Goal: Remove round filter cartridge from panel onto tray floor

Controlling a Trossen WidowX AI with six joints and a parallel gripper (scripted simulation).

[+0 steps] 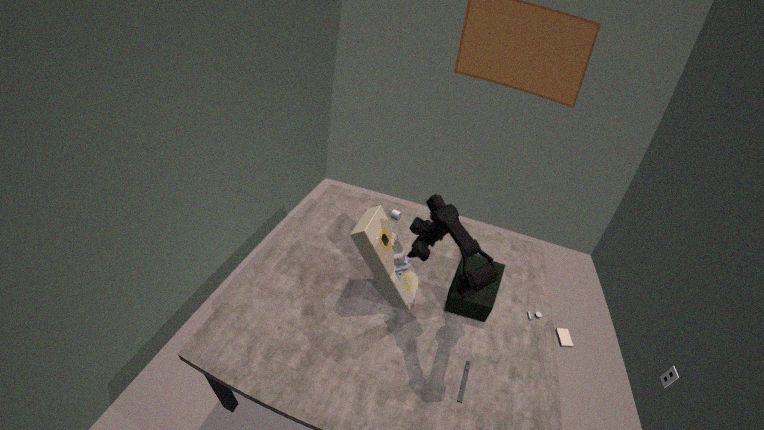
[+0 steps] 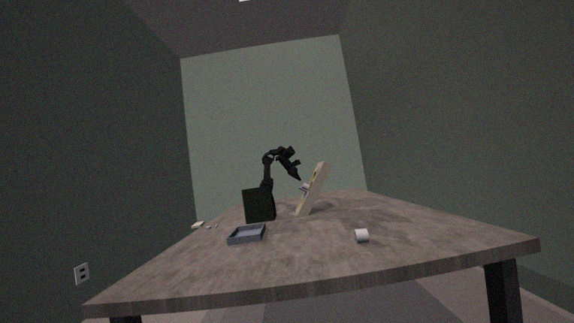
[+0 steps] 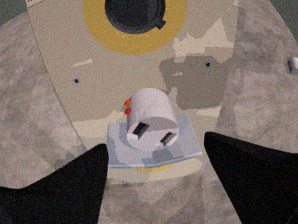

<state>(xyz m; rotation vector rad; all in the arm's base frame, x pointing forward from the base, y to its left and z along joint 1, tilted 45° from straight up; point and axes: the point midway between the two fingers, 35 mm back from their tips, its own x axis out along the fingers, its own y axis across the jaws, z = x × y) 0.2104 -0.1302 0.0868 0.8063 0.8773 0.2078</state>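
The pale round cartridge [image 1: 400,258] [image 2: 306,185] [image 3: 151,112] is out of the panel's round opening [image 1: 385,239] [image 3: 134,14]. It rests on a blue-grey ledge [image 2: 302,189] [image 3: 187,142] on the leaning service panel [image 1: 371,228] [image 2: 318,182] [image 3: 105,95], its two-slotted face towards the wrist camera. My gripper [image 1: 410,256] [image 2: 300,179] [image 3: 156,145] is open and empty, a little off the cartridge, one finger on either side in the wrist view. The grey tray [image 2: 246,241] stands on the table beside the robot base in the exterior view; its visible floor is bare. I cannot make it out in the top view.
A white cylinder [image 1: 395,214] [image 2: 361,235] [image 3: 293,65] lies on the table beyond the panel's side. A grey strip [image 1: 464,381], a cream block [image 1: 564,337] [image 2: 197,224] and small pale pieces [image 1: 538,315] lie farther off. A second yellow ring [image 1: 407,281] is below the ledge.
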